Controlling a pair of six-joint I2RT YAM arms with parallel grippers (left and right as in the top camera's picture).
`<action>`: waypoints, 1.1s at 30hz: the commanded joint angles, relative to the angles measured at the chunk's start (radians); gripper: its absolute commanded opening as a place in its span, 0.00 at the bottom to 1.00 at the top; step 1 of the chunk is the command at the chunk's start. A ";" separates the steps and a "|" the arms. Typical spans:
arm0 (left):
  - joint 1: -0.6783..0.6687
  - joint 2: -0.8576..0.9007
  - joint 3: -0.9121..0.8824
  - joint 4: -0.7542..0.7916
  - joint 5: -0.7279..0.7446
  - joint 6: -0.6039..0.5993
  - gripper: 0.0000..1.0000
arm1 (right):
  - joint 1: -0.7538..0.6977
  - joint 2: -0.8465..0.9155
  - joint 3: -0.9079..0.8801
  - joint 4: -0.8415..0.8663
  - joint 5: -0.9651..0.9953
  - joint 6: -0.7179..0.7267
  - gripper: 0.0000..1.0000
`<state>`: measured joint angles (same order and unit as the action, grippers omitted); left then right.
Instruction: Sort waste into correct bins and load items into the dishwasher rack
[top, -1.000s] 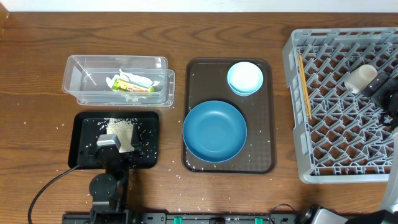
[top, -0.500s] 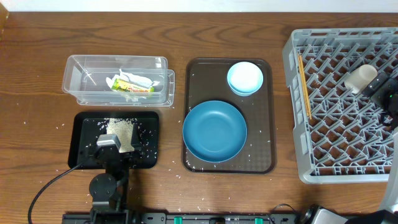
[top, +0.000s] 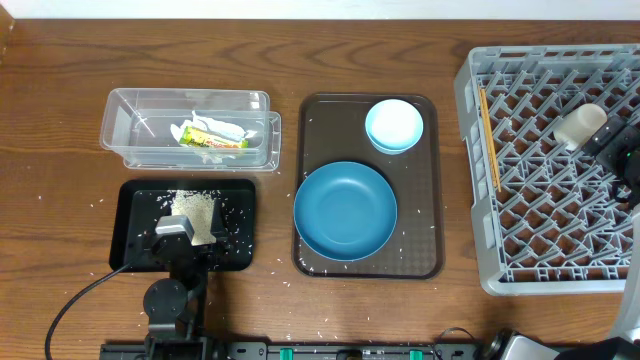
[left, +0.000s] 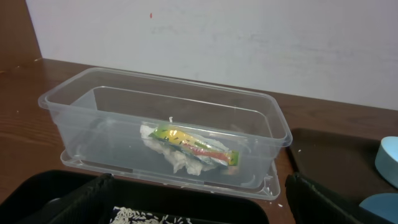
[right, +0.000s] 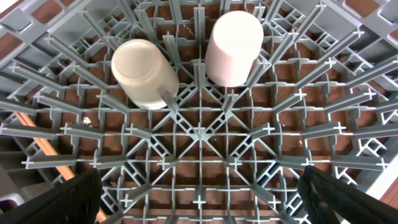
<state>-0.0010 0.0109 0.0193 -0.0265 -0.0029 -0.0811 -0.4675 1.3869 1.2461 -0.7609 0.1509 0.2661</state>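
The clear bin (top: 190, 128) holds the crumpled tissue with its yellow-green wrapper (top: 212, 134) (left: 189, 148). Loose rice (top: 195, 210) (left: 149, 216) lies piled in the black tray (top: 135, 215). Over that tray my left gripper (top: 188, 222) (left: 199, 205) stands open and empty. My right gripper (top: 612, 148) (right: 202, 202) hangs open and empty above the grey rack (top: 480, 250) (right: 199, 130). Lying in the rack are the white cup (top: 580, 126) (right: 144, 73), the pink cup (right: 233, 46) and the chopsticks (top: 489, 138) (right: 46, 146). The dark-blue bowl (top: 345, 211) and light-blue bowl (top: 394, 125) stay outside it.
Both bowls sit on a dark brown serving tray (top: 420, 255) between the bins and the rack. Stray rice grains dot the wooden table (top: 60, 120) around the black tray and the serving tray. A black cable (top: 80, 295) runs from the left gripper.
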 joint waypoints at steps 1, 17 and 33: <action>0.005 -0.007 -0.015 -0.045 -0.016 0.009 0.89 | -0.003 -0.001 0.002 0.000 0.010 -0.012 0.99; 0.005 -0.007 -0.015 -0.045 -0.016 0.009 0.89 | -0.003 -0.001 0.002 0.000 0.009 -0.012 0.99; 0.005 -0.007 -0.015 -0.045 -0.016 0.009 0.89 | -0.003 -0.001 0.002 0.188 0.018 -0.012 0.99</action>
<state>-0.0010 0.0109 0.0208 -0.0292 -0.0029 -0.0811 -0.4675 1.3869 1.2453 -0.5629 0.1547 0.2626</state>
